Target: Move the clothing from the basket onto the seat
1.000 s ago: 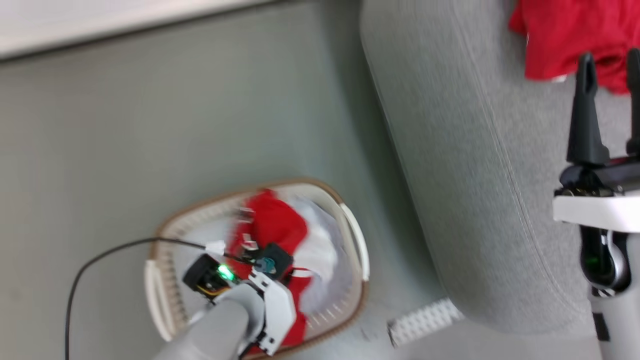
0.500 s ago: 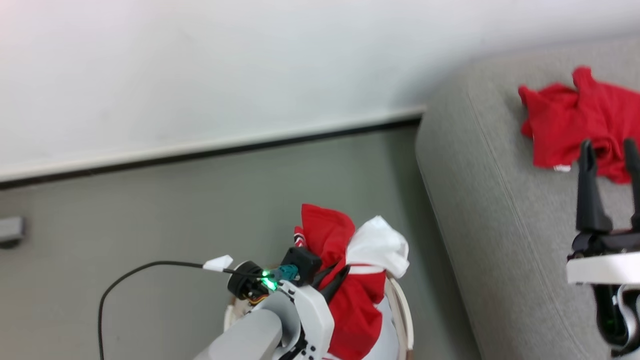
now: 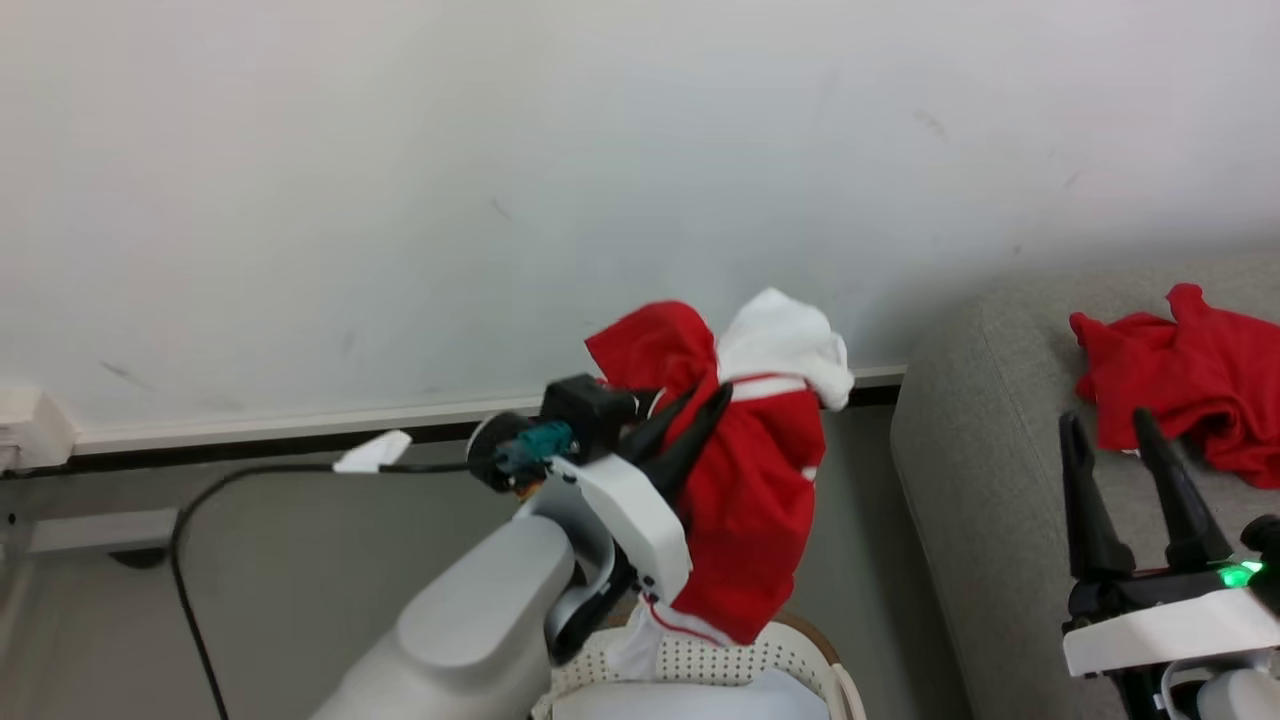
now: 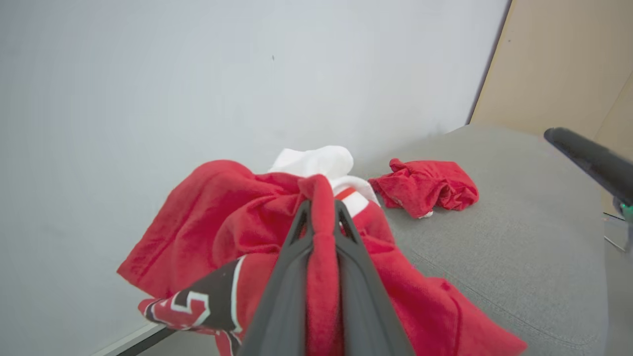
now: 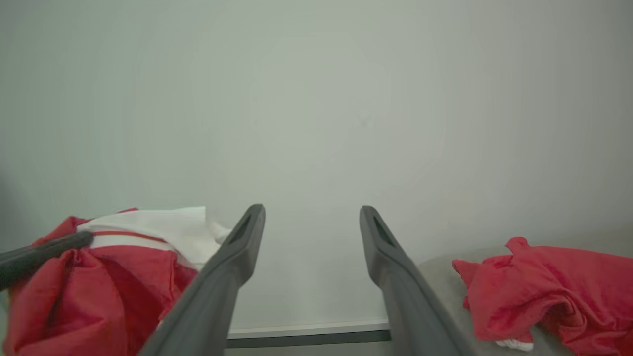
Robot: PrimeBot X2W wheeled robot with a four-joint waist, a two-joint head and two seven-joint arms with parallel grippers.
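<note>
As the view has tilted up, the left claw (image 3: 705, 395) has raised the jersey (image 3: 750, 500), pinched tight in it, clear of the basket (image 3: 700, 660) beneath. This looks like the carrying step. Next it should swing right over the seat (image 3: 980, 480) and let go near the red garment (image 3: 1190, 380) lying there. The right claw (image 3: 1107, 425) gapes, empty.

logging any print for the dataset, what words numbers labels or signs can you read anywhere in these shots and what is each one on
No text reads whole.
On the black patch of the red soft garment with white trim clamped in the left gripper: part of a white-edged red figure, perhaps a numeral, folded over, not readable.
On the crumpled red garment, the grey woven-fabric seat under it and the cream perforated plastic basket: no lettering visible.
</note>
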